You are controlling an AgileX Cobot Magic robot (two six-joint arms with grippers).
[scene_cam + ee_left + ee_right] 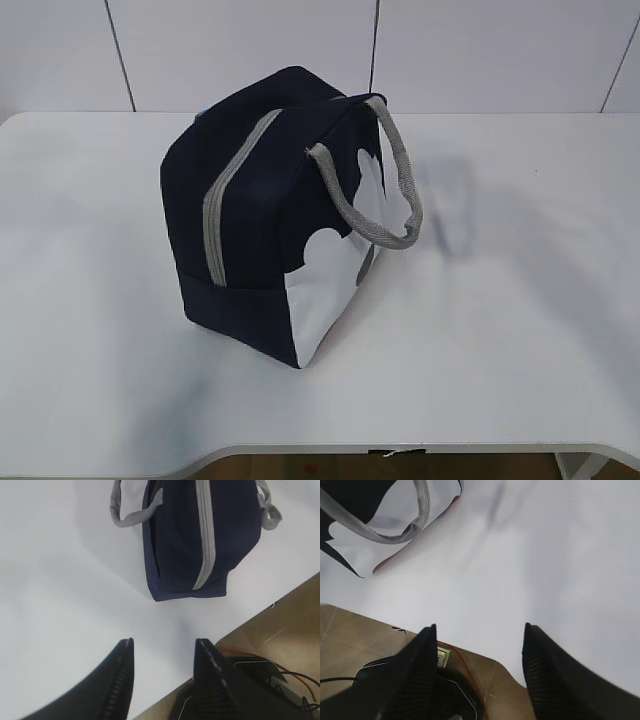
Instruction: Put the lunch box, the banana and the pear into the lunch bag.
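The navy lunch bag point(265, 215) stands on the white table, its grey zipper point(228, 190) shut and a grey strap handle point(385, 180) hanging over its white end panel. It also shows in the left wrist view point(200, 535) and its corner in the right wrist view point(375, 515). The lunch box, banana and pear are out of view. My left gripper point(164, 642) is open and empty above the table's front edge, short of the bag. My right gripper point(479, 626) is open and empty near the front edge, right of the bag. Neither gripper shows in the exterior view.
The white table point(500, 300) has a curved cut-out in its front edge point(400, 452). Beyond the edge are the brown floor point(295, 620) with cables and dark equipment point(445, 690). White wall panels stand behind the table.
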